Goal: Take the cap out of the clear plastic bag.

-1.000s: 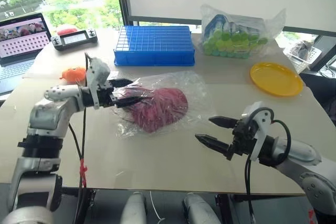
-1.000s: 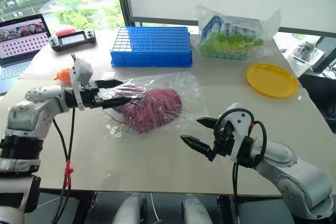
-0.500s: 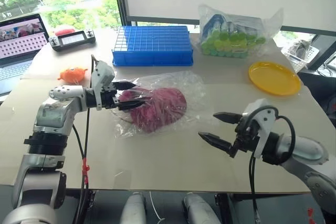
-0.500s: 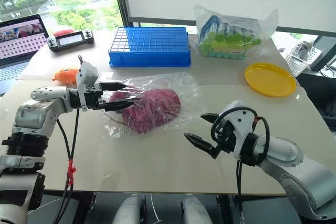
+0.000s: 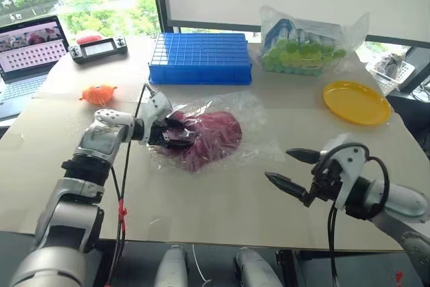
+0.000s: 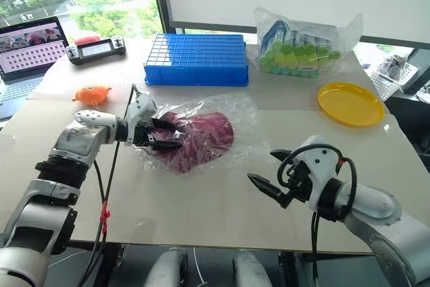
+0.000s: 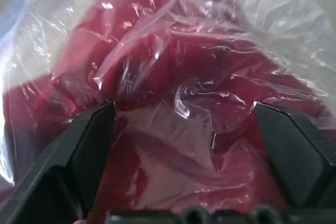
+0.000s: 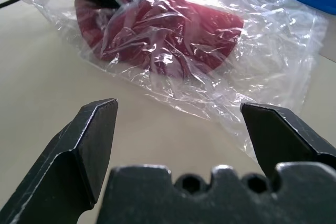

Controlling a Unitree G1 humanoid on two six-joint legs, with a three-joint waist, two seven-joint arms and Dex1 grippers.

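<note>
Left wrist view: cap (image 7: pixel 173 77) under bag (image 7: pixel 273 19) film.

Head stereo looks down over table (image 5: pixel 222 206); both wrist views face bagged cap (image 8: pixel 157 30), left closest.

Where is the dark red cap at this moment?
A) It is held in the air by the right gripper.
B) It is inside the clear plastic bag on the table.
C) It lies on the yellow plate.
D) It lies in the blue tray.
B: the cap shows through the crinkled film of the clear plastic bag, which lies on the table, with the open left gripper at the bag's end.
</note>
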